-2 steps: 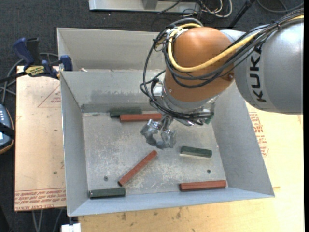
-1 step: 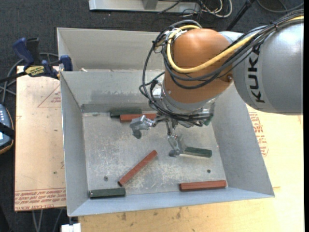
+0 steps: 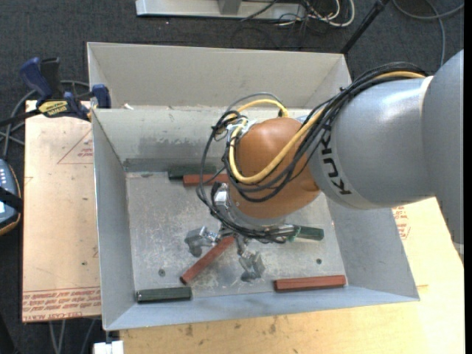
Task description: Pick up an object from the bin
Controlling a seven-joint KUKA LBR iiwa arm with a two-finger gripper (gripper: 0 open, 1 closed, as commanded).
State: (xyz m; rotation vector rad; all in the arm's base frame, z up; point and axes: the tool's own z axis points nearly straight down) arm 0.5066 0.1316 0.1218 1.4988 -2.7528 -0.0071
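Note:
My gripper (image 3: pixel 225 251) hangs low over the middle of the bin floor, fingers spread open. One fingertip (image 3: pixel 198 240) is to the left and the other (image 3: pixel 251 264) to the right. A reddish-brown bar (image 3: pixel 209 260) lies slantwise on the floor between them, its lower end pointing to the front left. Neither finger is closed on it. A dark green bar (image 3: pixel 310 233) pokes out from under the wrist cover just to the right.
A red bar (image 3: pixel 310 282) lies along the front right wall and a dark grey bar (image 3: pixel 164 294) at the front left corner. A dark bar (image 3: pixel 177 173) and a red bar (image 3: pixel 203 178) lie side by side by the back wall.

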